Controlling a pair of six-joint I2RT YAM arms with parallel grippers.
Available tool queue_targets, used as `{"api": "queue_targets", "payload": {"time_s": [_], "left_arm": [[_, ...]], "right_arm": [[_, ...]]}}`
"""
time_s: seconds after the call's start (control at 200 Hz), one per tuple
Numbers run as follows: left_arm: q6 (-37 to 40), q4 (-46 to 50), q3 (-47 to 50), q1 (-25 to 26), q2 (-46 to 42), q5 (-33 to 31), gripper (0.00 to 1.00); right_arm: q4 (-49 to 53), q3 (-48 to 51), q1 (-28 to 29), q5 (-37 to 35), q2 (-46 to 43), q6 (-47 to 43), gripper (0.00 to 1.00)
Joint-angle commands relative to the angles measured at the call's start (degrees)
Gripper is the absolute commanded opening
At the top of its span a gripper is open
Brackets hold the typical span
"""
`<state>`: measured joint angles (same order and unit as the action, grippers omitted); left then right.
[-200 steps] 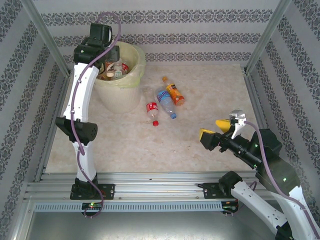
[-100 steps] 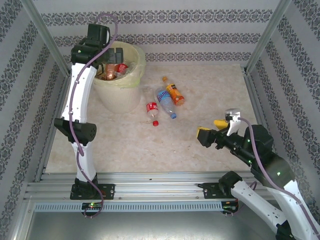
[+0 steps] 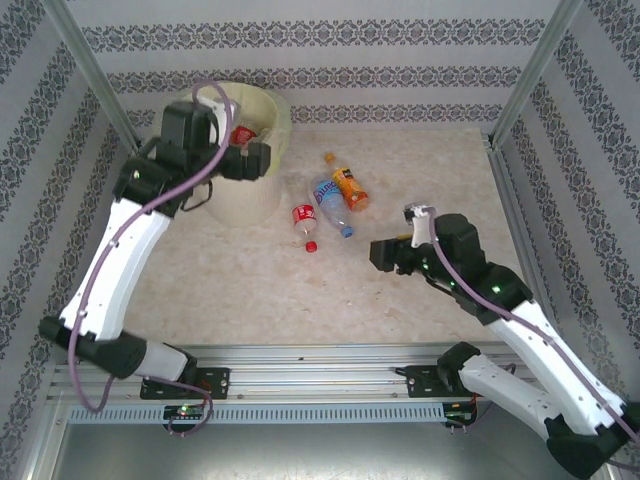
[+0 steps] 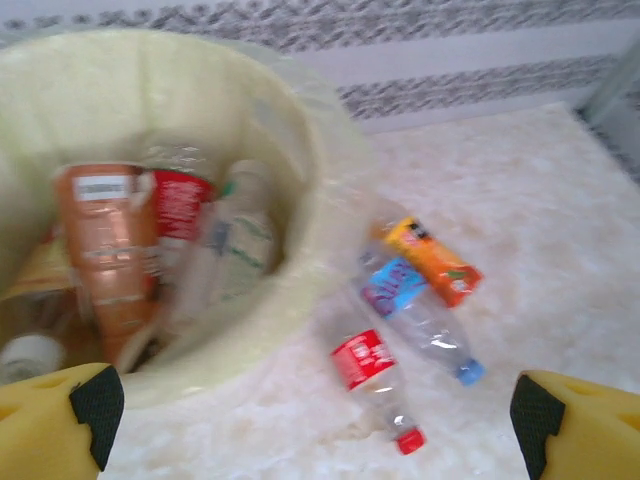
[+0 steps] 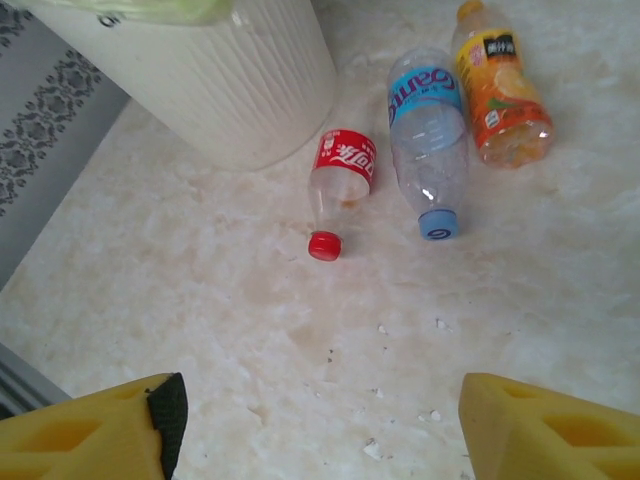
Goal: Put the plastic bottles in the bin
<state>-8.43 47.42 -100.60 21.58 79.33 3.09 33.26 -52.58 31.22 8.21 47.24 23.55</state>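
Three small clear plastic bottles lie mid-frame on the pale marbled bench [image 3: 430, 170]. The red-label bottle [image 3: 303, 222] is just right of the big round white bin with the yellow-green liner [image 3: 275, 110]. The blue-label bottle [image 3: 330, 200] and the orange-label bottle [image 3: 349, 187] lie side by side right of it. More bottles are in the bin.

Left pincer [image 3: 250, 160] is wide open and empty by the bin rim. Right pincer [image 5: 320, 420] is well above the bench with its jaws apart and nothing between them, facing the trio.

I'd take the red-label one first, since it looks free on both sides. Straddle the labelled body, not the neck, and close gently so it doesn't roll.
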Motion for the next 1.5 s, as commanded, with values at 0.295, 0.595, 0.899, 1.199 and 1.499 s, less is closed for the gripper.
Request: {"api": "queue_targets", "payload": {"time_s": [0.295,0.595,0.899,1.199,1.499], "left_arm": [[-9.17,-37.47,34.50,5.19,-8.20,21.63,1.00],[-14.70,-40.71,36.61,6.28,-2.14,27.90,1.00],[-15.93,-38.63,35.26,6.28,-0.76,29.17,1.00],[-15.24,-36.78,34.26,6.28,0.14,29.30,1.00],[-15.57,-36.08,33.88,6.30,1.04,29.28,1.00]], "right_arm": [[-14.99,2.67,-6.63,6.77,18.57,-2.50,0.68],[-18.19,-3.19,-7.15,7.38,35.57,-5.64,0.66],[-22.29,-8.07,-7.06,7.00,49.26,-5.79,0.65],[-21.83,-12.42,-7.05,7.12,57.25,-7.16,0.63],[-20.79,-16.13,-7.05,7.70,61.59,-7.92,0.53]]}}
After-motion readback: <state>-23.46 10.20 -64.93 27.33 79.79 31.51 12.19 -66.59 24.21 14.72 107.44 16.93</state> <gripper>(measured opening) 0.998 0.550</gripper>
